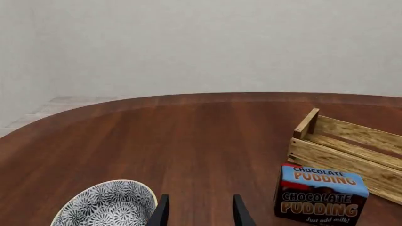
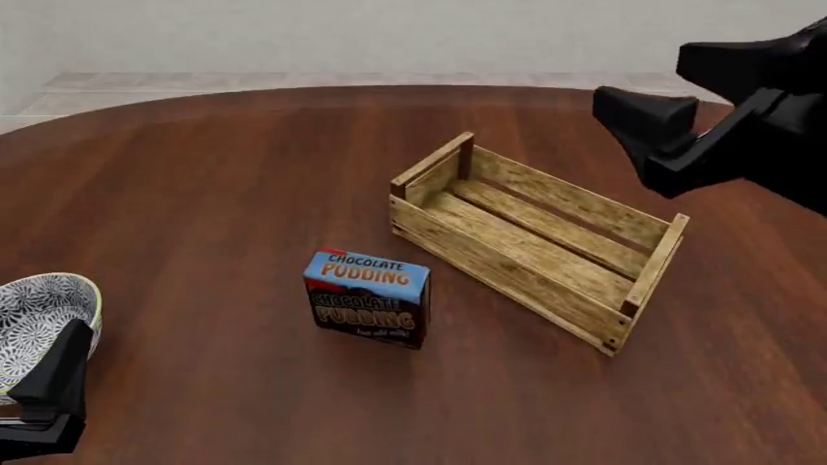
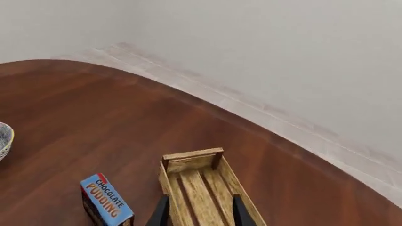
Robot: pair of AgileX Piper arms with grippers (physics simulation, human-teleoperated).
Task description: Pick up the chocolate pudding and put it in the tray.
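Starting at the far left of the front view: the left gripper (image 2: 52, 392) sits low at about 8 o'clock on the table (image 2: 207, 194), right next to the patterned bowl (image 2: 39, 315). In its own wrist view the two dark fingertips (image 1: 160, 212) stand apart with bare wood between them, so it's open and holding nothing. The bowl is just beside those tips, and the pudding is off to the other side.

Moving along, the chocolate pudding (image 2: 367, 297) stands upright on the table near the middle, a bit toward 6 o'clock, blue top up and brown printed front facing the camera. It's not touching anything, with a small gap between it and the tray. No gripper is near it.

Next, the tray (image 2: 536, 242) lies on the table at roughly 2 o'clock from the pudding, turned diagonally so one end points to 11 o'clock and the other to 4 o'clock. Nothing is inside, just the slatted floor.

Far right, the right gripper (image 2: 646, 126) hangs up in the air at about 2 o'clock, above the tray's far side. Its wrist view looks down along the tray, and the fingers (image 3: 239, 212) are spread with only the tray slats showing between them, so it's open and empty too.
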